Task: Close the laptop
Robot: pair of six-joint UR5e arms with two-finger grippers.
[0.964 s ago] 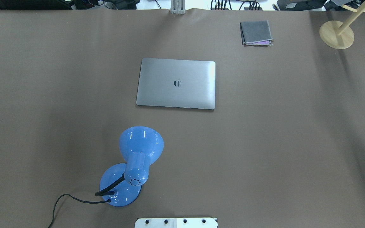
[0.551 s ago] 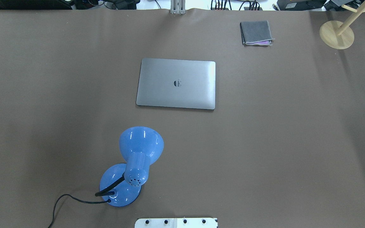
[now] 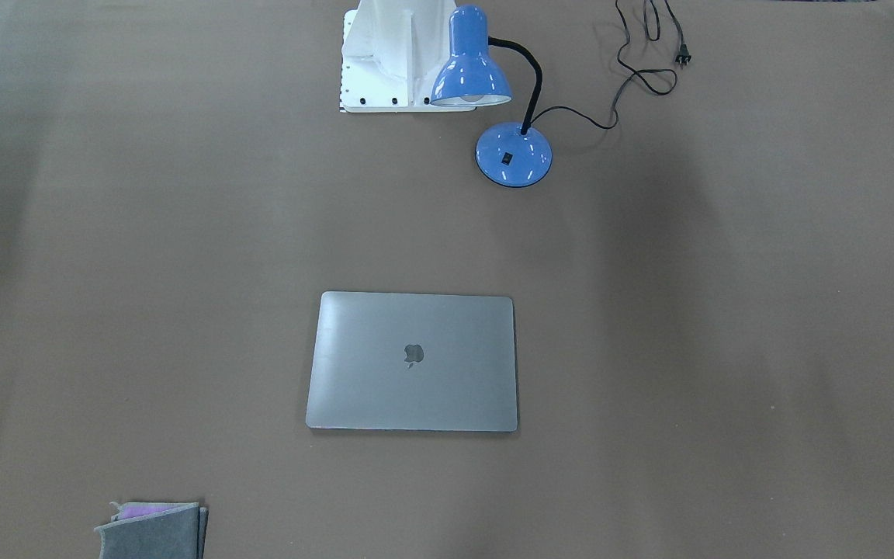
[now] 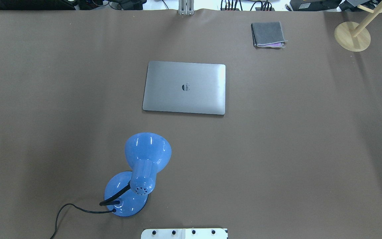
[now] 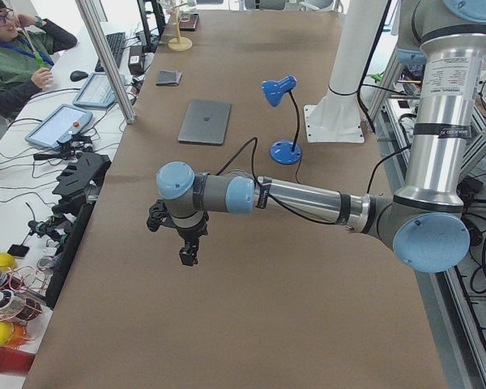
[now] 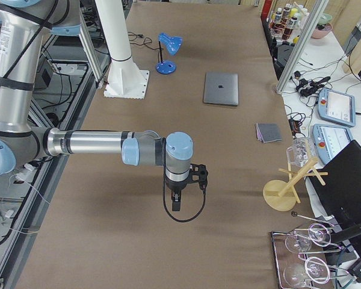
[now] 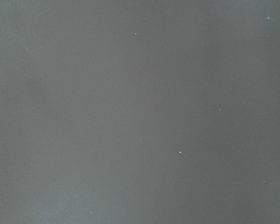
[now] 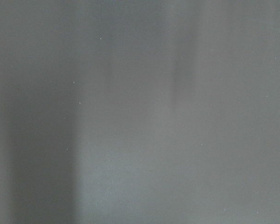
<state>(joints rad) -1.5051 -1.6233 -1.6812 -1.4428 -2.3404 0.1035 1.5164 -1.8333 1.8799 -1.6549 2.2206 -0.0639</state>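
Observation:
The space-grey laptop (image 4: 184, 88) lies flat in the middle of the brown table with its lid down and the apple logo up; it also shows in the front view (image 3: 414, 361) and both side views (image 5: 205, 121) (image 6: 221, 88). Neither gripper appears in the overhead or front view. My left gripper (image 5: 189, 255) hangs over bare table far from the laptop, near the table's left end. My right gripper (image 6: 175, 201) hangs over bare table near the right end. I cannot tell whether either is open or shut. Both wrist views show only bare table surface.
A blue desk lamp (image 4: 144, 166) with a black cord stands between the robot base (image 4: 184, 233) and the laptop. A small folded grey cloth (image 4: 268, 34) lies at the far right. A wooden stand (image 4: 352, 36) is at the far right corner.

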